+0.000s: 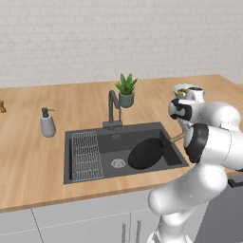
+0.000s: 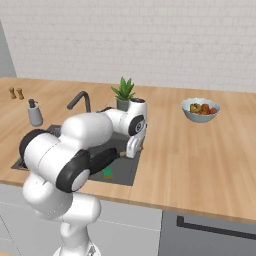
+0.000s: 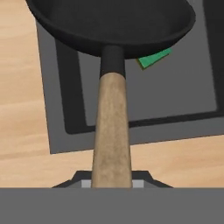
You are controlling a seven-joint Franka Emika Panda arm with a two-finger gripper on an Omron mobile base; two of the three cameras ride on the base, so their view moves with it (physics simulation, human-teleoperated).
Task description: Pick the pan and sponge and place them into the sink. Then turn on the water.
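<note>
We've got the pan [image 1: 146, 153] by the far end of its wooden handle, gripper [image 3: 112, 183] clenched on that handle, w/ the wood running straight out from between the fingertips in the hand view. Holding it at the tip looks like a reach choice: the black bowl hangs out over the sink [image 1: 156, 129] while the hand sits at the basin's right rim, above the counter [image 1: 28, 161] edge. In the left base view the pan is tilted, bowl low in the right half of the basin, handle angling up and right toward the hand; whether the bowl touches the floor of the basin we can't tell. The sponge [image 3: 154, 59] is already in the sink, on the basin floor toward the near right, its green corner peeking from under the pan's rim in the hand view, so the pan is coming in partly above it. That leaves the rack [image 1: 87, 155] side at left and the drain [image 1: 118, 163] uncovered, which we'd judge handy for water later. Faucet [image 1: 113, 110] stands at the far rim, no stream visible, so water is not yet on. Soap bottle [image 1: 47, 123], plant [image 1: 126, 90] and fruit bowl [image 2: 200, 109] sit well apart on the counter, out of the arm's way. Next, we reckon: lower, let go, then go for the tap.
</note>
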